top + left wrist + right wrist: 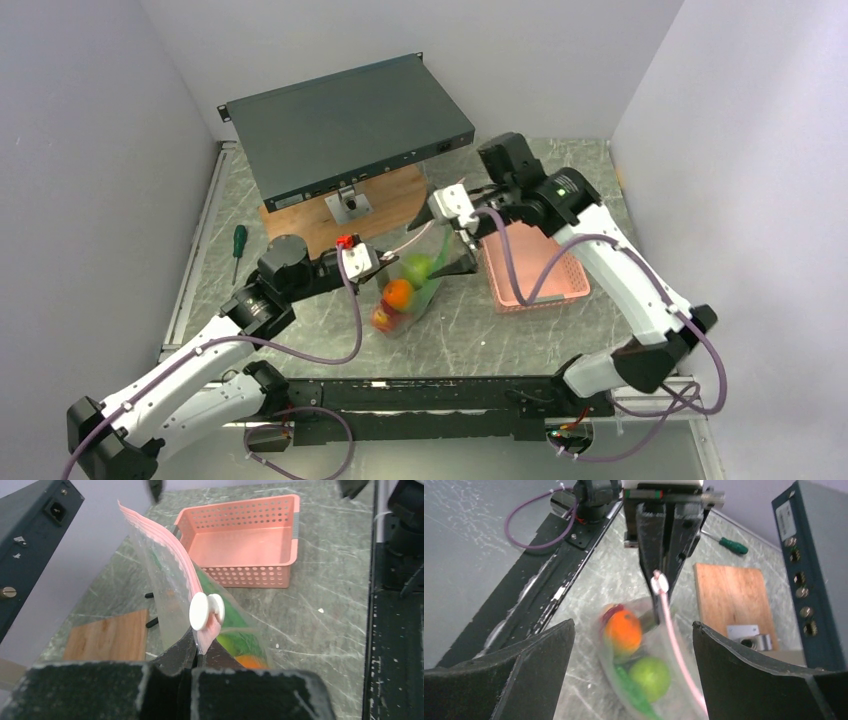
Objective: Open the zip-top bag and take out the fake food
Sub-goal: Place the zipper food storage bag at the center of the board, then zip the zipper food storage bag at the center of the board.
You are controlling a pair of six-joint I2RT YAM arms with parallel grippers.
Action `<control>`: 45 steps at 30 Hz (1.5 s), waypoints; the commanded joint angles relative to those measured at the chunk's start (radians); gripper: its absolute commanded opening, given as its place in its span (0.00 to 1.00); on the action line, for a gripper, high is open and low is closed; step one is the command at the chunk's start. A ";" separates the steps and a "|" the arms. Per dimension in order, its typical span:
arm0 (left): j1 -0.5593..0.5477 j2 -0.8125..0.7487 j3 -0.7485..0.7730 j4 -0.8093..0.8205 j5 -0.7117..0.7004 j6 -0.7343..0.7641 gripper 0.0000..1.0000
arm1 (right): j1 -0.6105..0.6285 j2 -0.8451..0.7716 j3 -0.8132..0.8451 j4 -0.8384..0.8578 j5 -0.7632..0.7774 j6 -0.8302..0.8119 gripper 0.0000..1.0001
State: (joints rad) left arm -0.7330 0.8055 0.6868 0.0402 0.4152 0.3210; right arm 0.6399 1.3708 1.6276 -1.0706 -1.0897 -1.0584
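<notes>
On the grey veined table [480, 335], between the two arms and just left of the pink slotted plastic basket [540, 275]: the clear, floppy zip-top plastic bag [412, 285], hung upright by its pink zip edge, bottom seemingly resting on the table. Likely light, limp and slick, sure to fold or slide under any push, so best taken by the stiffer zip strip rather than the film. Clenched on that strip, just below the round white slider [206, 611]: the left gripper [196, 659]. Spread wide over the bag, jaws released and grasping nothing: the right gripper [633, 627]. Low inside the bag, the fake food: a glossy plastic orange [623, 630], a green plastic apple [650, 676], a long green pod [631, 695], a red piece [382, 320]. Probably hard, smooth and rounded, prone to roll or squirt from a pinch, so better gripped across the widest part. Smallest and handiest hold: the slider, stiff enough for a firm pinch and a pull along the pink track.
</notes>
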 commanded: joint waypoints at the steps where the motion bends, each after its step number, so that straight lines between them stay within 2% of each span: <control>1: 0.074 -0.001 0.049 0.048 0.238 -0.051 0.00 | 0.074 0.113 0.168 0.008 0.065 0.042 0.86; 6: 0.111 -0.021 0.032 0.060 0.302 -0.083 0.00 | 0.091 0.235 0.287 -0.018 0.021 0.114 0.81; 9: 0.125 -0.048 0.015 0.073 0.290 -0.098 0.00 | 0.111 0.296 0.382 -0.085 0.018 0.125 0.74; 12: 0.139 -0.056 0.020 0.061 0.280 -0.120 0.00 | 0.147 0.338 0.459 -0.143 0.058 0.118 0.72; 17: 0.173 -0.053 0.027 0.079 0.304 -0.179 0.00 | 0.214 0.367 0.473 -0.141 0.160 0.159 0.66; 21: 0.192 -0.029 0.038 0.083 0.324 -0.221 0.00 | 0.225 0.397 0.538 -0.181 0.171 0.175 0.55; 25: 0.208 -0.015 0.043 0.095 0.342 -0.257 0.00 | 0.226 0.379 0.511 -0.147 0.225 0.211 0.44; 33: 0.239 0.004 0.041 0.139 0.396 -0.342 0.00 | 0.225 0.370 0.475 -0.101 0.273 0.239 0.37; 37: 0.244 0.006 0.041 0.139 0.398 -0.344 0.00 | 0.226 0.369 0.482 -0.094 0.270 0.251 0.23; 45: 0.247 0.007 0.060 0.096 0.425 -0.301 0.01 | 0.224 0.372 0.481 -0.059 0.301 0.295 0.04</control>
State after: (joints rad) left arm -0.4923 0.8165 0.6895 0.1074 0.7902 -0.0048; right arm 0.8665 1.7641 2.1006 -1.1744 -0.8093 -0.8047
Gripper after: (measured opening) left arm 0.009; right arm 0.101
